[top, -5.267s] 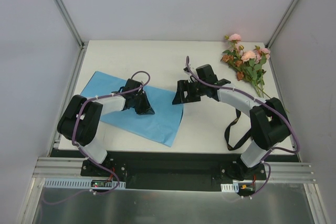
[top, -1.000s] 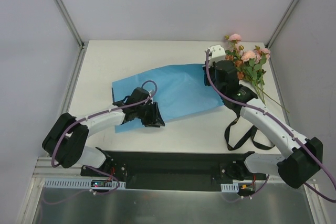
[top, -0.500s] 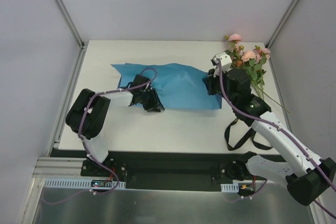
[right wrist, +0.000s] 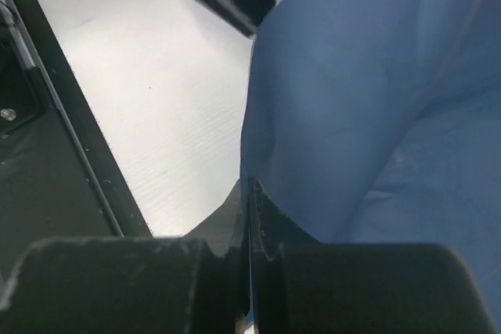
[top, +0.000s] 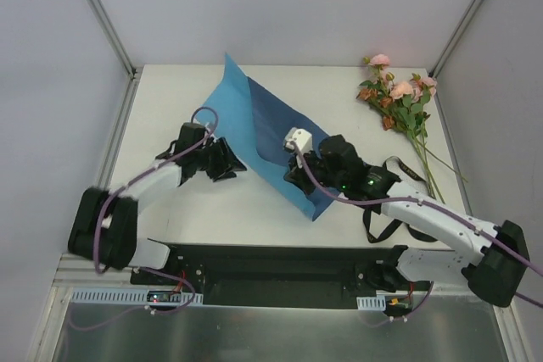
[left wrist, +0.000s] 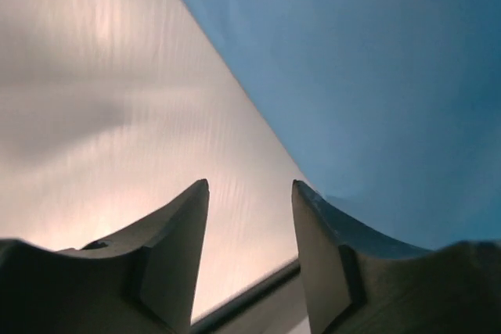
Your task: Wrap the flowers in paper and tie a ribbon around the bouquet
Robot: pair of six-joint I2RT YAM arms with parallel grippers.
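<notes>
Top external view, largest first: the white table (top: 170, 95) carries the paper (top: 263, 120), which is not flat. It stands up as a slanted sheet, its long axis running from the right gripper (top: 295, 177) away and to that gripper's left, with the far corner raised high and the near corner drooping just below the grip. The flowers (top: 399, 99) lie on the table well beyond and to the right of the right gripper, blooms away from it and stems pointing back toward the arm. The black ribbon (top: 371, 214) lies looped close under the right forearm. The left gripper (top: 231, 167) sits just to the left of the sheet's lower part.

The right gripper is clamped on the paper's edge. The left gripper's fingers stand apart with nothing between them.

The coming move likely turns on laying the sheet down flat. The sheet hangs from the right gripper alone and leans away from the left one, so the right arm governs where it lands. That arm is also the nearer one to the flowers.

The left wrist view shows what the overhead cannot: bare table between the fingers, and the sheet's light face just beyond the right-hand finger; contact cannot be told. The right wrist view shows the fingers pressed together on the sheet's edge.
</notes>
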